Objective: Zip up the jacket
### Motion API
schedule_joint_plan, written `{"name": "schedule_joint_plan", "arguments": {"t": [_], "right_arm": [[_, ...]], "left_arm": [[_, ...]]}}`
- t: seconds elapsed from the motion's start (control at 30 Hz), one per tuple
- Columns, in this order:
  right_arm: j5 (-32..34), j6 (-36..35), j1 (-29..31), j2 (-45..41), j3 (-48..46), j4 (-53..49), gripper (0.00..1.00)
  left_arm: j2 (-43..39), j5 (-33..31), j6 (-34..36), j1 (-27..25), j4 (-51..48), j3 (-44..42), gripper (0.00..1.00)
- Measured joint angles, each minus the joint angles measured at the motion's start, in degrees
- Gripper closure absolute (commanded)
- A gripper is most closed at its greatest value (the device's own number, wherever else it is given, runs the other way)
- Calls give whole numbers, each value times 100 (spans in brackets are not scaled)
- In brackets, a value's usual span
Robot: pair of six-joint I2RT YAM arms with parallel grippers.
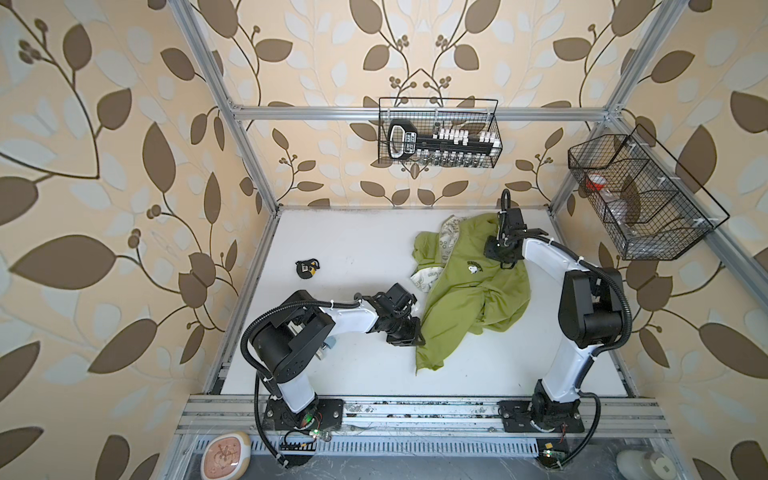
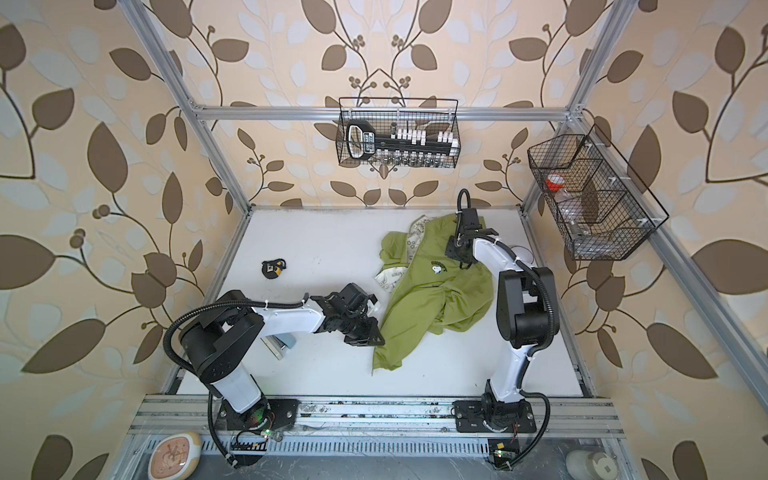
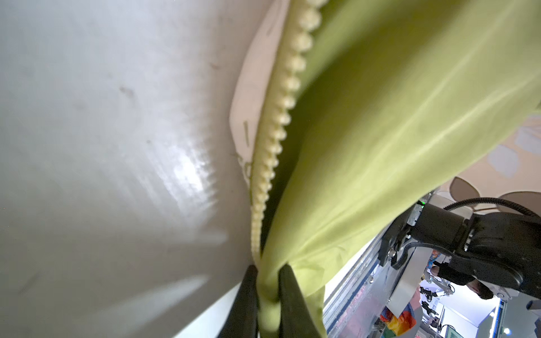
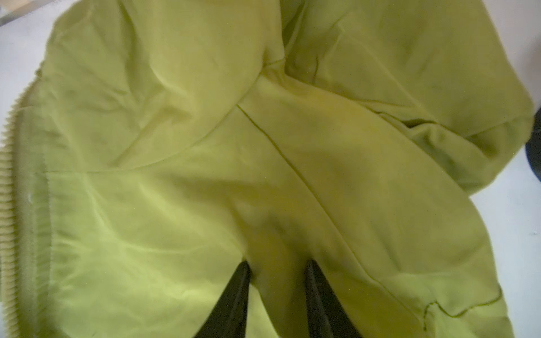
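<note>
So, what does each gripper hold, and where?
Left gripper pinches the jacket at its edge beside the zipper teeth. Right gripper has a fabric fold between its fingers; a grip cannot be told.

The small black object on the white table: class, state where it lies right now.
In both top views the small black object lies alone on the table's left side, beyond the left arm and well left of the green jacket.

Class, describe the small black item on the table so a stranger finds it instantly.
On the white table, left of the lime-green jacket, a small black object lies alone. Unlike the jacket, it is tiny and dark, with yellow and white marks.
</note>
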Motion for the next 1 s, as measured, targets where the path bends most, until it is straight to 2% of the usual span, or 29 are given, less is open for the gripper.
{"name": "schedule_joint_plan", "arguments": {"t": [0.23, 0.4, 0.63, 0.8, 0.9, 0.97, 1.0], "right_arm": [[-245, 11, 50, 295, 887, -138, 100], [-369, 24, 304, 415, 1561, -260, 100], [-767, 129, 614, 420, 1928, -299, 100], [-713, 144, 636, 420, 2389, -647, 100], [-470, 114, 634, 417, 2680, -907, 100], [-293, 94, 601, 407, 2699, -1032, 100], [-232, 90, 568, 407, 2688, -1084, 100]], "left_arm": [[-684, -35, 31, 0, -240, -219, 100], [-1373, -39, 39, 0, -433, -400, 100], [-2420, -72, 39, 0, -894, -673, 100], [-2861, -74, 37, 0, -1021, -673, 100], [-2806, -72, 26, 0, -933, -673, 96], [-2643, -72, 28, -2, -833, -660, 83], [-2538, -72, 15, -2, -826, -629, 80]]}}
